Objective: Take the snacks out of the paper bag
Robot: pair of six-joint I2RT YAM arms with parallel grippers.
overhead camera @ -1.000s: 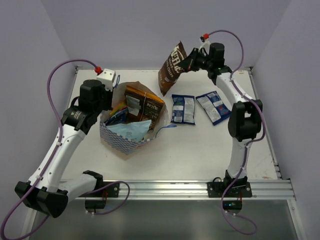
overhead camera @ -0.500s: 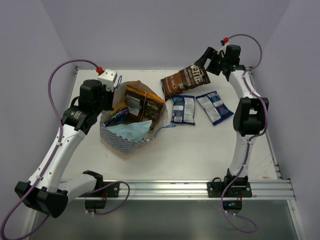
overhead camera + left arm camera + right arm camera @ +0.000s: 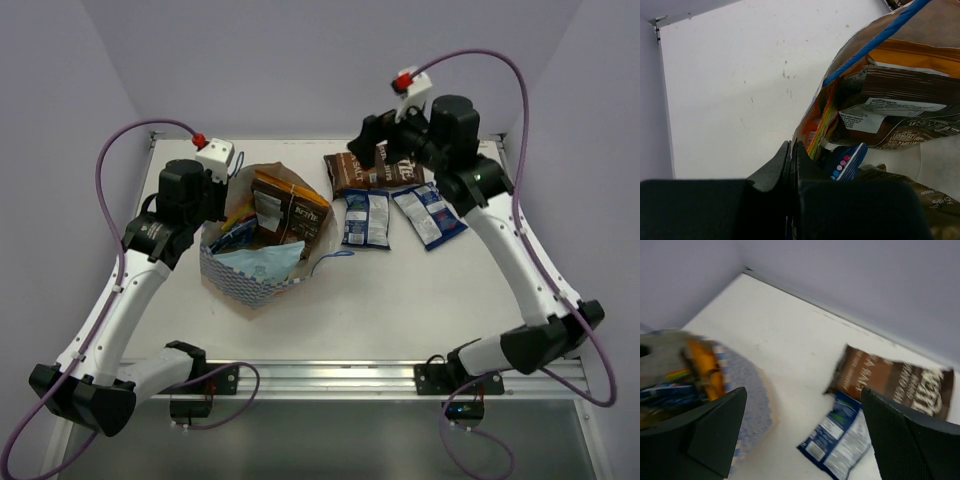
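On the white surface (image 3: 400, 290), the left tool (image 3: 792, 150) pinches the paper bag (image 3: 250, 282) rim; the right tool (image 3: 802, 400) gapes above a brown chip bag (image 3: 890, 380).

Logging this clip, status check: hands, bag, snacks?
Left hand shut on paper bag rim. Right hand open, empty. Brown chip bag, two blue packets on table; more inside bag. Nothing blocking.
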